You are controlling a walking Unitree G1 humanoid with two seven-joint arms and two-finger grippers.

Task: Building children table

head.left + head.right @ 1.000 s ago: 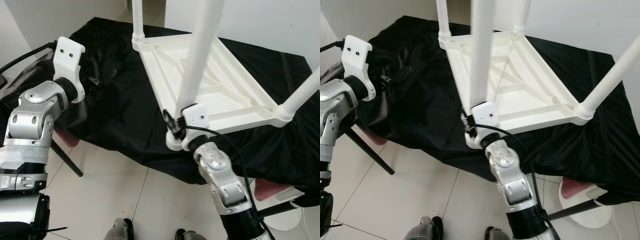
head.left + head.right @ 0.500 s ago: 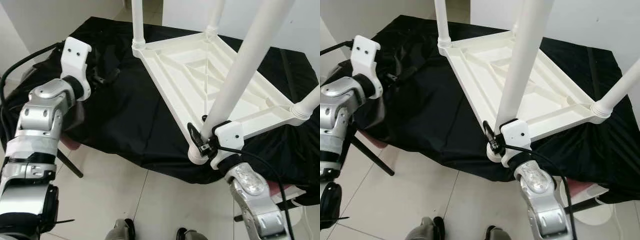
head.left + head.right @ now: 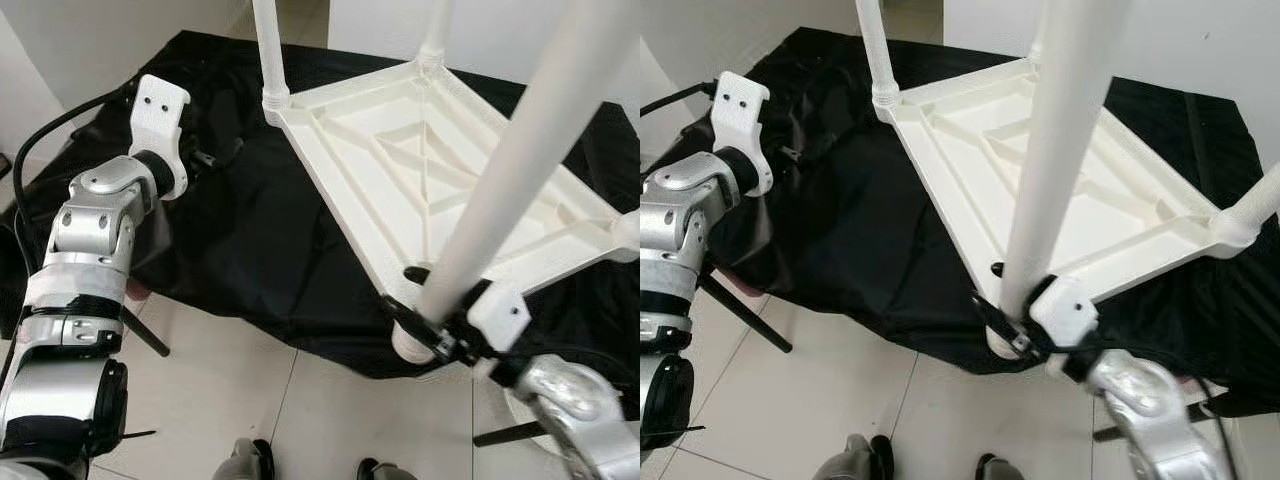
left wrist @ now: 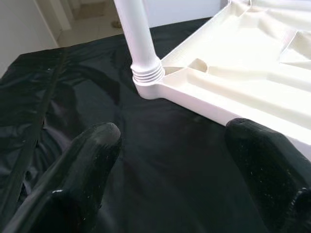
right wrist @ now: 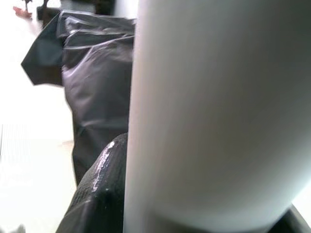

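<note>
A white plastic tabletop (image 3: 420, 170) lies upside down on a surface draped in a black sheet (image 3: 250, 230). Legs stand at its far left corner (image 3: 268, 50), far corner (image 3: 437, 30) and right corner (image 3: 1265, 200). My right gripper (image 3: 440, 335) is shut on the fourth leg (image 3: 510, 190) just above the near corner socket (image 3: 408, 345); this leg leans toward the camera and looms large in the right wrist view (image 5: 214, 111). My left gripper (image 4: 170, 145) is open, its fingers (image 4: 92, 150) hovering over the sheet, left of the far left leg (image 4: 141, 43).
The sheet's front edge hangs over white floor tiles (image 3: 250, 400). A black stand leg (image 3: 145, 335) slants under the left side and another (image 3: 500, 435) under the right. My feet (image 3: 245, 460) are at the bottom edge.
My right gripper has swung right and nearer with the leg, and the tabletop's near corner has turned with it. My left gripper has edged toward the far left corner.
</note>
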